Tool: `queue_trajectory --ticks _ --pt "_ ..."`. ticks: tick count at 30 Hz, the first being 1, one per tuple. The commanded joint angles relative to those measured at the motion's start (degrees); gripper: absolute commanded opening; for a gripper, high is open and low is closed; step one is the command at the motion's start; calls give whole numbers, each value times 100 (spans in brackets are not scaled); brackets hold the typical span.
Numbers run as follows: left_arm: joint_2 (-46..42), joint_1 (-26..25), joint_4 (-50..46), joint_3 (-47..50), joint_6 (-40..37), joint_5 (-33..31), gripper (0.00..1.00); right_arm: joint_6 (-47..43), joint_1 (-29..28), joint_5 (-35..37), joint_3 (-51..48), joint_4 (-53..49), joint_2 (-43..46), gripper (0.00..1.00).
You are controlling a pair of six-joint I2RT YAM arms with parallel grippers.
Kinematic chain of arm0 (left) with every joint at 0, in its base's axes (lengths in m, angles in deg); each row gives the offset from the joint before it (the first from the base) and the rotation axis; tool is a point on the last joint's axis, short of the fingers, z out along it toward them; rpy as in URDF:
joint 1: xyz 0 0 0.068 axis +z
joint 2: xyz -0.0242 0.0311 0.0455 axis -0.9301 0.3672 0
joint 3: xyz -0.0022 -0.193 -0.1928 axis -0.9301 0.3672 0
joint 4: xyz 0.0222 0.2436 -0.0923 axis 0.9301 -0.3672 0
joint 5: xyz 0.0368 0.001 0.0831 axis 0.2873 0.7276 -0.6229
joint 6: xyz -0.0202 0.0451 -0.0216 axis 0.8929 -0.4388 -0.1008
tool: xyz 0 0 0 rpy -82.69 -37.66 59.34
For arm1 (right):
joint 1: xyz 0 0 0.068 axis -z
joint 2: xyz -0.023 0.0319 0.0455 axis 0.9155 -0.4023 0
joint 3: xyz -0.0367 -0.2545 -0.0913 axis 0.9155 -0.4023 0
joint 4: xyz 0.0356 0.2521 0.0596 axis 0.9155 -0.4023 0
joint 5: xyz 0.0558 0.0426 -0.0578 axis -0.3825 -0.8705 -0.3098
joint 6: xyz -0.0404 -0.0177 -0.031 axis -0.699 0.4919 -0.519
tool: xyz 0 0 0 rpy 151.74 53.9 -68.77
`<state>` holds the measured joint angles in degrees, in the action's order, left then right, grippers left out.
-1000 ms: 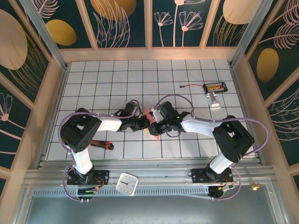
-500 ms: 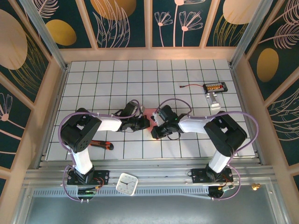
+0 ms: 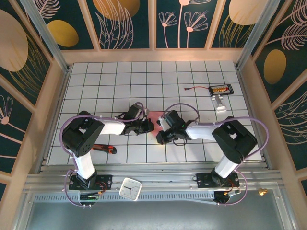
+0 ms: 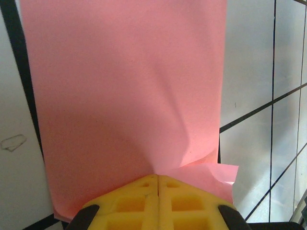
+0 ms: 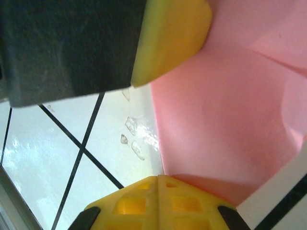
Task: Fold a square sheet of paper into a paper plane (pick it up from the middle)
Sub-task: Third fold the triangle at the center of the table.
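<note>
Left gripper (image 3: 147, 125) sits at 9 o'clock of the salmon-pink sheet of paper (image 3: 154, 118). Its 2 yellow fingers (image 4: 129, 203) are pressed together, and puckers running into the tips suggest they pinch the sheet's edge. The sheet lies near the middle of the table (image 3: 201, 76), between both tools. Right gripper (image 3: 160, 135), at 5 o'clock of the sheet, has its jaws together, seemingly on the near corner. For a clean crease, I judge 1 arm should carry its edge over slowly, edges aligned, without tugging hard enough to tear the thin paper.
</note>
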<state>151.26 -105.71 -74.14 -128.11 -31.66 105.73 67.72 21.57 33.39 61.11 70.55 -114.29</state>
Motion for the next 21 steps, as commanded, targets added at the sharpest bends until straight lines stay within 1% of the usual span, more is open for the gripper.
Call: queue_trajectory --ticks 1,9,14,17,21 --pt "198 60 -674 54 -196 -613 0 234 -215 58 -279 -837 33 0" --pt "207 55 -706 42 -216 -639 0 525 -321 246 -574 -986 265 0" --pt "198 60 -715 54 -236 -663 0 477 -313 337 -511 -1169 450 0" --pt "199 60 -728 45 -253 -665 0 331 -185 270 -296 -1283 693 0" --pt "234 59 -720 15 -259 -637 0 238 158 -116 3 -1092 892 0"
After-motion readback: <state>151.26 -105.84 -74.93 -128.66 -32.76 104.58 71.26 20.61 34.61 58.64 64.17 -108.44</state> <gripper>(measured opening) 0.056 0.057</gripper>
